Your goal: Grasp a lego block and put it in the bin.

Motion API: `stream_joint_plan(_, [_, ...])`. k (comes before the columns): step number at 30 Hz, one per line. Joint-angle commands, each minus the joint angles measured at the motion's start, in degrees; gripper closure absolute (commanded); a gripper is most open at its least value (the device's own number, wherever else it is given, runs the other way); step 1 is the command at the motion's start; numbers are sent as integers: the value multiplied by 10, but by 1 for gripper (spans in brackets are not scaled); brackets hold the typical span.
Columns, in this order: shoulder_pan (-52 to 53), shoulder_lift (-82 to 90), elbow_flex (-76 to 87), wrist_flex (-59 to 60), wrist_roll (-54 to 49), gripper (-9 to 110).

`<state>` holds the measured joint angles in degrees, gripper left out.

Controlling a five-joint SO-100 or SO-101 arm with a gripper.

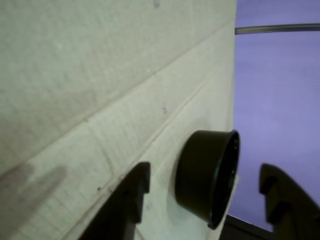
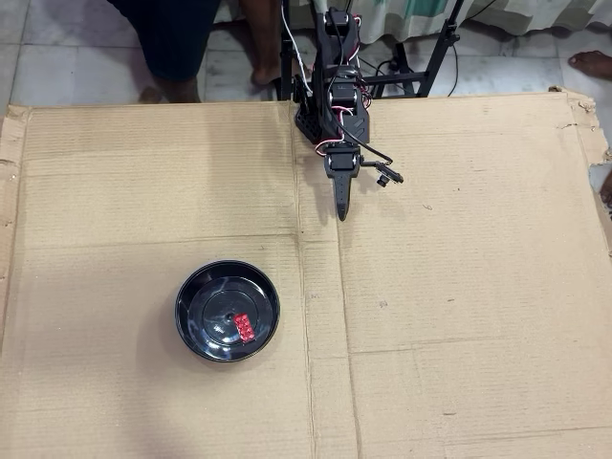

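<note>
The red lego block (image 2: 244, 327) lies inside the black bin (image 2: 190, 297), right of the bin's centre in the overhead view, well apart from the jaws (image 2: 342, 212) farther up the cardboard sheet (image 2: 459, 287). In the wrist view the jaws (image 1: 205, 187) stand wide apart, empty, framing the bin (image 1: 200, 170).
</note>
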<state>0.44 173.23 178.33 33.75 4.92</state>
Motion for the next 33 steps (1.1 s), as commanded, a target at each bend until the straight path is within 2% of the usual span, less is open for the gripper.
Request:
stream_joint_plan(1, [4,25,14,-11,-4,76])
stream_joint_plan(11, [3,94,76,4,-25,77])
stream_joint_plan(20, [4,127,76,56,-37,102])
stream_joint_plan(33, [7,232,70,229,-37,101])
